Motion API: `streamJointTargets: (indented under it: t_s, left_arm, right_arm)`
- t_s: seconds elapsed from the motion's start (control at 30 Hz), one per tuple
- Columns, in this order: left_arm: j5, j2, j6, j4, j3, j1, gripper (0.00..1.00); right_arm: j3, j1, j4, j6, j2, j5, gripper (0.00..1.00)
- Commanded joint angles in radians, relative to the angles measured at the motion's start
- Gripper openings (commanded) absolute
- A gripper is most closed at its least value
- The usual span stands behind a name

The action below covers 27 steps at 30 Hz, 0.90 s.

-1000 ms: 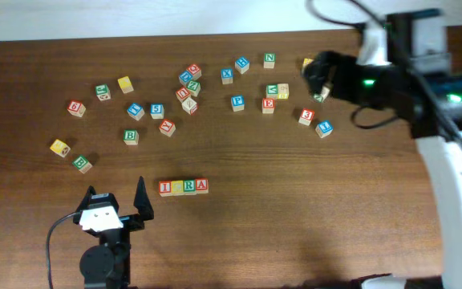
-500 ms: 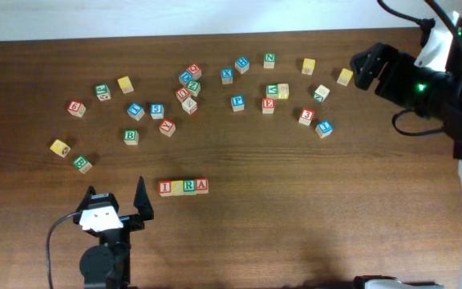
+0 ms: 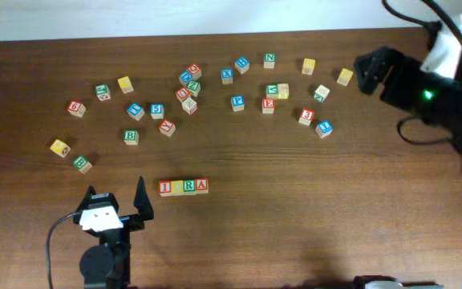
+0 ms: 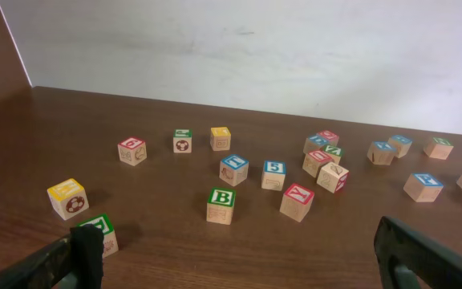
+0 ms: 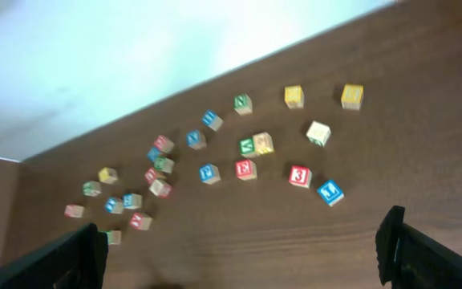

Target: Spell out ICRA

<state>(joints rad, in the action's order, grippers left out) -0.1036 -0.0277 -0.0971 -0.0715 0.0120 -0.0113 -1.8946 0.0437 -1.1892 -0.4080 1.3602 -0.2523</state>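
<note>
A short row of letter blocks reading I, an unclear yellow one, R, A lies on the wooden table at front centre. My left gripper sits just left of the row, open and empty. In the left wrist view its fingers frame bare table, with a green B block ahead. My right gripper hovers high at the far right, beside a yellow block. In the right wrist view it is open and empty above the scattered blocks. I cannot pick out a C block.
Several loose blocks are scattered across the far half of the table: a central cluster, a group at the right with a 3 block, and blocks at the left such as a yellow one. The table's right edge lies under my right arm.
My right arm has pulled back to the right and upward, away from the right-hand blocks, uncovering the yellow block. The left arm and the row have not moved.
</note>
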Motion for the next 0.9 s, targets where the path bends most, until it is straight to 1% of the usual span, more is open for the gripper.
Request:
streamJointTargets:
  t_s: [0.0, 0.2, 0.33, 0.43, 0.5, 0.67, 0.8, 0.87]
  left_arm:
    - [0.006, 0.010, 0.013, -0.005, -0.002, 0.005, 0.99]
    - [0.006, 0.010, 0.013, -0.005, -0.002, 0.005, 0.99]
    - [0.006, 0.010, 0.013, -0.004, -0.002, 0.005, 0.99]
    - [0.006, 0.010, 0.013, -0.005, -0.002, 0.005, 0.99]
    - [0.006, 0.010, 0.013, -0.005, -0.002, 0.005, 0.99]
    - [0.006, 0.010, 0.013, -0.005, -0.002, 0.005, 0.99]
    - [0.006, 0.010, 0.013, -0.005, -0.002, 0.005, 0.99]
    - [0.006, 0.010, 0.013, -0.005, -0.002, 0.005, 0.99]
  right_arm:
    - [-0.013, 0.003, -0.001, 0.010, -0.126, 0.002, 0.98]
    - [-0.007, 0.003, 0.000, 0.010, -0.206, 0.002, 0.98]
    - [0.042, 0.003, 0.000, 0.010, -0.242, 0.002, 0.98]
    - [0.116, 0.003, -0.001, 0.010, -0.270, 0.002, 0.98]
    - [0.209, 0.003, 0.000, 0.010, -0.303, 0.002, 0.98]
    - [0.365, 0.003, -0.001, 0.010, -0.359, 0.002, 0.98]
    - [0.523, 0.003, -0.001, 0.010, -0.413, 0.002, 0.98]
    - [0.564, 0.003, -0.001, 0.010, -0.419, 0.002, 0.98]
